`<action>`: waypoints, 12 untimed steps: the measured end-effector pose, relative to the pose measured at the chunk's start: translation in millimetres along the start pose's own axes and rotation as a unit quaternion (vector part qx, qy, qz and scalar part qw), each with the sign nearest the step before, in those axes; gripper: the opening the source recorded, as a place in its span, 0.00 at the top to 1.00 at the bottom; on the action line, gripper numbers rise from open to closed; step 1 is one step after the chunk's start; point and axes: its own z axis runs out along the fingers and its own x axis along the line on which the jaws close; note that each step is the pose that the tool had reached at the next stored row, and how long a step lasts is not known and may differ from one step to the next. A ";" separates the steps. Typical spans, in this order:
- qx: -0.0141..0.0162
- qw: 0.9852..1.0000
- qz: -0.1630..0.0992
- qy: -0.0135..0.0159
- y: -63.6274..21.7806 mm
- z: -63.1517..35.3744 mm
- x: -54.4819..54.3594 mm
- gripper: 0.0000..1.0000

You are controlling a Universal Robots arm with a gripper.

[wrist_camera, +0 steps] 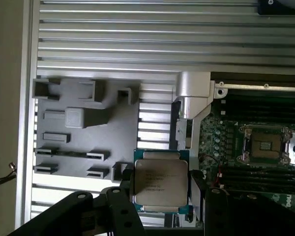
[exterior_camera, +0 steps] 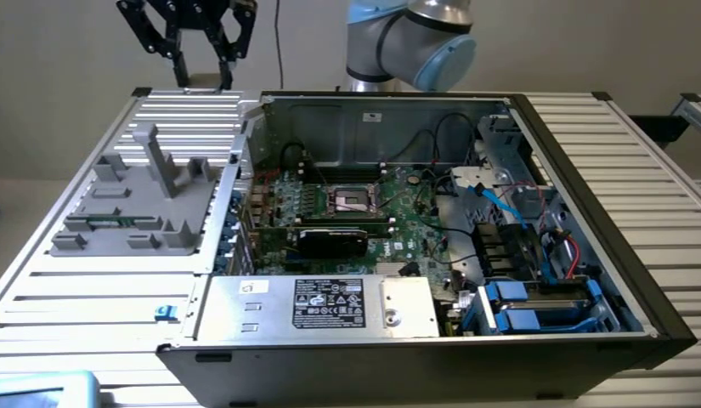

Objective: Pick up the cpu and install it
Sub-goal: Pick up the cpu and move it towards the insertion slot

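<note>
At the exterior view's left, a grey moulded plastic fixture (exterior_camera: 129,212) sits on the ribbed aluminium worktop (exterior_camera: 78,297). Above the worktop, the black end effector (exterior_camera: 204,81) clamps the cpu (wrist_camera: 160,183), a flat square with a dull silver lid. Rightward stands the open sheet-metal case (exterior_camera: 577,170), its metal-framed socket (exterior_camera: 356,201) bare.

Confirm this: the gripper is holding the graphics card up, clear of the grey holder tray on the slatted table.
Not quite. The gripper holds the cpu, the flat silver-topped square chip, as the wrist view shows; the graphics card sits inside the case. The rest stands: it is up clear of the grey holder tray on the slatted table.
</note>
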 end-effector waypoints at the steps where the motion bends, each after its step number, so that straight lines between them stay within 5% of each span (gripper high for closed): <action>1: 0.000 1.000 0.000 -0.001 -0.5 -0.3 -3.0 0.46; 6: 0.000 1.000 -0.001 -0.009 -2.2 -1.3 -14.9 0.46; 12: 0.000 1.000 -0.001 -0.011 -4.2 -3.1 -36.9 0.46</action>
